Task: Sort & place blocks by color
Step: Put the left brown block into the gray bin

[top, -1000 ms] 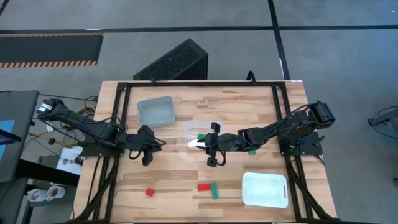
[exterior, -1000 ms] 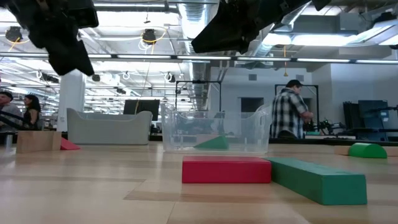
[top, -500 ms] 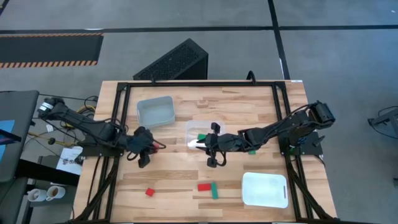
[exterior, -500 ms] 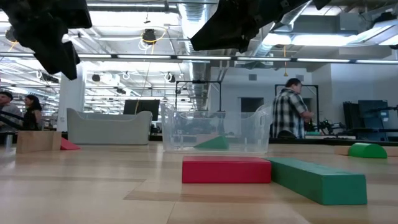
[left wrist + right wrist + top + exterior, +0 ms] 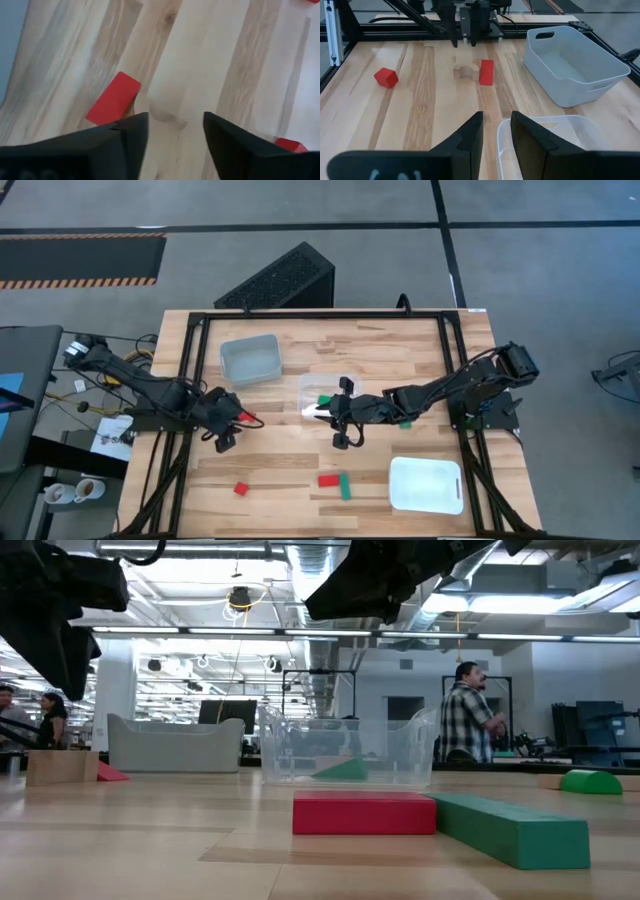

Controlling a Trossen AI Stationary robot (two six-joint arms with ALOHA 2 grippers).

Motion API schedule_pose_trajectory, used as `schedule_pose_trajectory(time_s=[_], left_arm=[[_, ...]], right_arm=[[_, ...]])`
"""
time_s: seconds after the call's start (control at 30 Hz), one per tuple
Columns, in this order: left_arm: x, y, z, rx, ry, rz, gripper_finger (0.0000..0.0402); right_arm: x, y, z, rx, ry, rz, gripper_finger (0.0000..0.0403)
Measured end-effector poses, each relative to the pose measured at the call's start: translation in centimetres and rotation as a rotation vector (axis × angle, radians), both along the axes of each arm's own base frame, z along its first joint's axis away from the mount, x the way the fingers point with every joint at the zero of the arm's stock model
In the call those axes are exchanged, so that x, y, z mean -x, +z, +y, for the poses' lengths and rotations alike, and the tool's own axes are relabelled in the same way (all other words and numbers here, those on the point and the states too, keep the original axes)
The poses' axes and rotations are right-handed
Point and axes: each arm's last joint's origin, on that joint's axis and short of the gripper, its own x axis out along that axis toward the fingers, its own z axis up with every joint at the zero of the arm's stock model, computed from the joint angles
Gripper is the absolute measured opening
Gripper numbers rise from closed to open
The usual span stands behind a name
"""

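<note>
Table [image 5: 300, 470] first: grey bin [image 5: 250, 358] far-left, clear bin [image 5: 318, 393] mid, white bin [image 5: 426, 484] near-right. Blocks sit scattered: a green one in the clear bin [image 5: 324, 400], another green under the R arm [image 5: 404, 423], a red cube [image 5: 240, 489], red bar [image 5: 328, 480] touching green bar [image 5: 345, 486] at the near edge, and a pale wood block toward the far edge [image 5: 328, 345]. L gripper [image 5: 174, 131] hangs at the left side of the table, fingers apart, nothing between them. Right below and just ahead of it you've got a red bar [image 5: 113, 98] lying touching a pale rounded wood block [image 5: 167, 107]; the wood block is centred in the gap, the red bar off toward one finger, long axis skewed to the gap. So you'd likely need a small shift and wrist twist before closing on the red one. R gripper [image 5: 495, 131] hovers over the clear bin's edge, fingers apart, empty; it's well apart from that pair, so L arm is the nearer one. No brands, labels or readable writing anywhere.
</note>
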Motion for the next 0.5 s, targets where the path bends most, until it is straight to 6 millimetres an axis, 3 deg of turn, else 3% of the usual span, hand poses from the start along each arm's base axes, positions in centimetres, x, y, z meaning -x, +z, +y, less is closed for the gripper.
schedule_pose_trajectory(time_s=[0.2,0.5], left_arm=[[-0.3,-1.9,-0.3,-0.026,0.081,0.061,0.0224],[-1.0,-4.9,-0.5,-0.073,0.243,0.148,0.0226]], right_arm=[[0.0,0.0,0.0,0.0,0.0,0.0,0.0122],[0.0,0.0,0.0,0.002,0.0,0.002,0.0122]])
